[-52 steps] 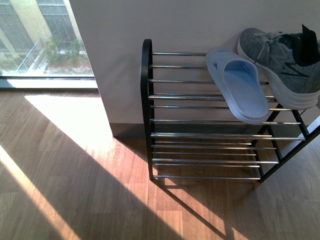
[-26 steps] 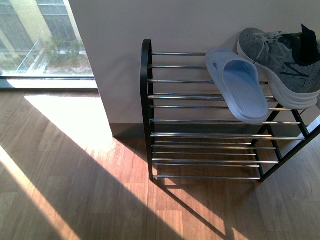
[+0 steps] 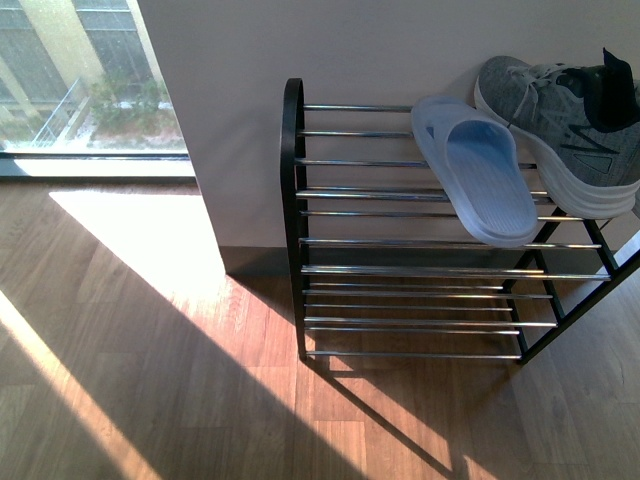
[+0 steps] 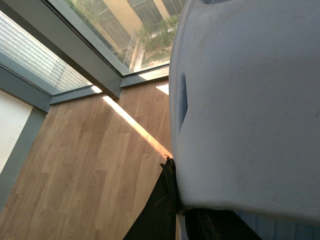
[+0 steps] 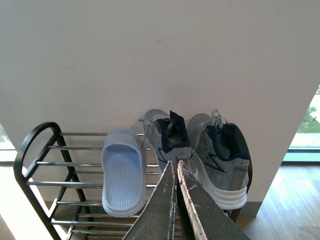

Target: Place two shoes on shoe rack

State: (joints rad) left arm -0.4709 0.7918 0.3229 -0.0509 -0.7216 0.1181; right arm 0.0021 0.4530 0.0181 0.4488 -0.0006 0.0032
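The right gripper (image 5: 176, 167) is seen in its wrist view with its two long dark fingers (image 5: 162, 205) drawn together, only a thin slit left between them and nothing held. It is poised in front of the rack, its tips lined up with the heel of the nearer-centre sneaker.

The left gripper is seen only as two dark fingers (image 4: 167, 200) at the edge of a large pale blue, finely textured surface (image 4: 250, 100) that fills most of the left wrist view. Whether its jaws are parted or closed cannot be told, nor what the pale blue surface belongs to.

Beyond the right gripper, the pair of grey knit lace-up sneakers with thick white soles and navy collars is set side by side on the top tier, toes toward the white wall (image 5: 150, 50). The nearer-centre sneaker (image 5: 167, 137) is placed just beside a pale blue rubber slide sandal (image 5: 122, 172), and the outer sneaker (image 5: 220, 155) sits at the rack's end. In the front view only one sneaker (image 3: 565, 125) is in frame, next to the sandal (image 3: 480, 170).

The low rack with black metal side frames and shiny chrome rods (image 3: 400, 270) is stood against the wall on a wood-plank floor (image 3: 150, 380), which is crossed by bands of sunlight from a floor-level window (image 3: 80, 90).
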